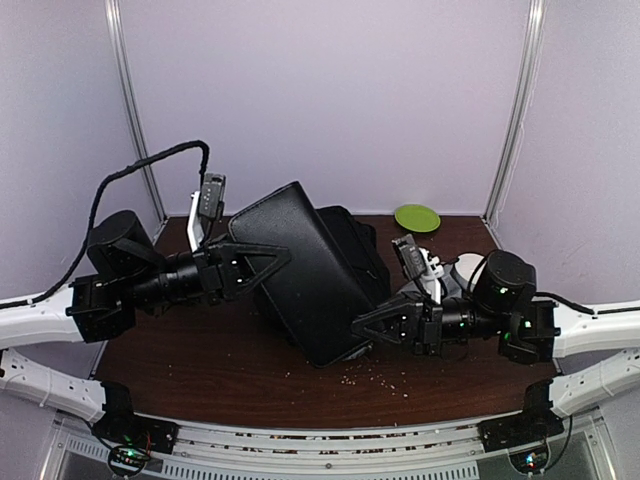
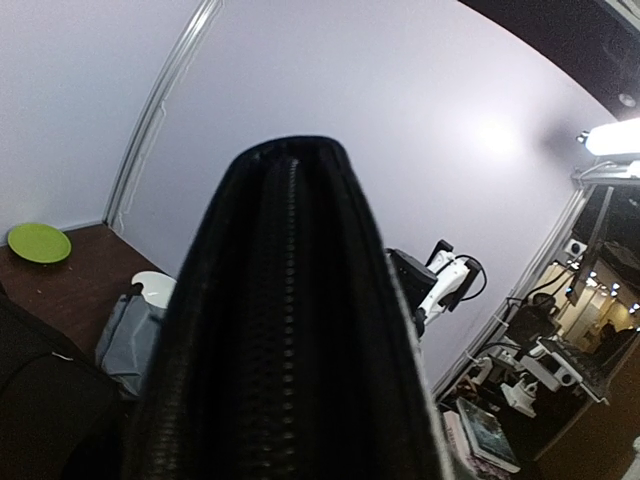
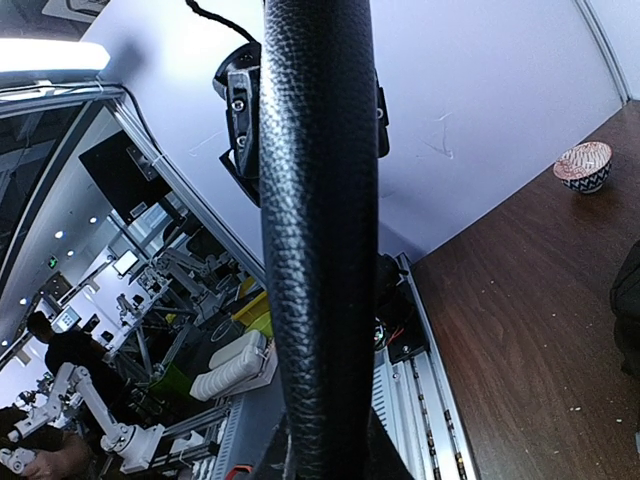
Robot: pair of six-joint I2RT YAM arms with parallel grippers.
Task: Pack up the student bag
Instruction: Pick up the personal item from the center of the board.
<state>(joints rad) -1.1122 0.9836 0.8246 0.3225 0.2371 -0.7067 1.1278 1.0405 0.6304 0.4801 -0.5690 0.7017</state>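
Our right pincer [image 1: 362, 325] clamps narrowly on the black zipped folder [image 1: 300, 275], tilted over the student bag [image 1: 358, 248] lying mid-table, but we cannot tell whether the left pincer [image 1: 280, 258] grips its upper edge, so the folder may pivot and drop outside the bag.

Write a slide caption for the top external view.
Left gripper and right gripper flank a black zipped case over the student bag.

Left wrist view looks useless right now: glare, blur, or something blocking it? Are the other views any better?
Left wrist: blocked, the flat black zipped case fills the middle, soft up close; a lamp flares at right. Right wrist: its pebbled edge blocks the centre, sharp; glare top left. Top external: evenly lit, but case and student bag blend.
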